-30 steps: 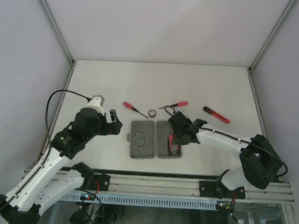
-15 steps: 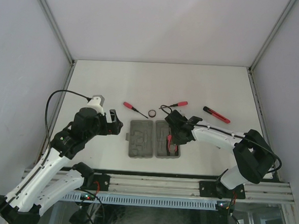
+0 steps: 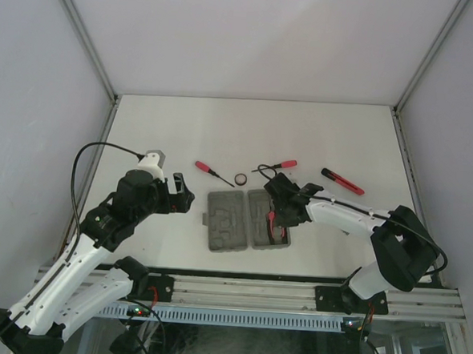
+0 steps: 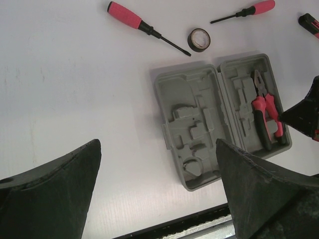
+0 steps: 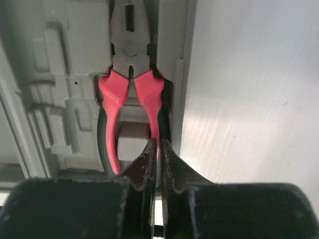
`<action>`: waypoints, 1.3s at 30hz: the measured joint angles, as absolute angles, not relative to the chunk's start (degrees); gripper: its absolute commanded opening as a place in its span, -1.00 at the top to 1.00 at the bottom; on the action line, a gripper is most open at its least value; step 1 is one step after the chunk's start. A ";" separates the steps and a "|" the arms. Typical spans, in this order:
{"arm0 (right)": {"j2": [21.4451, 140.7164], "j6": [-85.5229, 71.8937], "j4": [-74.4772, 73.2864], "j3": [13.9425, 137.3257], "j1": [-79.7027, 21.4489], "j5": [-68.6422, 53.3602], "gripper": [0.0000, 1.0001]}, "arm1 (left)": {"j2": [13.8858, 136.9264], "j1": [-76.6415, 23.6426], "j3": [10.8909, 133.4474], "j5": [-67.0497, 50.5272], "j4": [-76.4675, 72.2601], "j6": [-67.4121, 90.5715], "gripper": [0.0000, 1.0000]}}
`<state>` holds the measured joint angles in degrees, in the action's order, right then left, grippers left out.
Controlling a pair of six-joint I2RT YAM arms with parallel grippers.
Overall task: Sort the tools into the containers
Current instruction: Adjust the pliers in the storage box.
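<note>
Red-handled steel pliers lying in right half of open grey moulded plastic case. Right gripper jaws pressed together at right pliers handle. Left gripper jaws wide, left of case

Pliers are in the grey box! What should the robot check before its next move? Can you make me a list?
1. Pliers lie in the right half of the case: ok.
2. Pliers pressed fully into their recess: cannot tell.
3. Right gripper clear of the pliers: cannot tell; it is shut, with its tips right over one handle.
4. Left gripper open and empty: ok.
5. Case open, with its left half free: ok.
6. All tools packed: not ok; the big screwdriver, small screwdriver, black ring and stick tool lie on the table.
</note>
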<state>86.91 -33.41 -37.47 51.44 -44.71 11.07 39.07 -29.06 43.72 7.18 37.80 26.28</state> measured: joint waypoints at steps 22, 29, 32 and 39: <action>77.58 -29.39 -35.94 50.59 -41.65 8.78 0.51 | 39.77 -29.06 43.68 7.07 37.76 26.63 -0.95; 73.01 -29.54 -34.30 45.01 -41.63 8.40 0.40 | 40.88 -29.06 38.37 3.81 33.93 30.63 -0.87; 70.24 -29.54 -33.80 42.35 -41.63 8.08 0.29 | 40.86 -29.04 34.85 2.50 32.36 32.49 -0.84; 66.04 -30.09 -32.34 38.37 -41.65 6.96 0.18 | 43.33 -29.23 28.67 -0.67 27.14 35.99 -0.76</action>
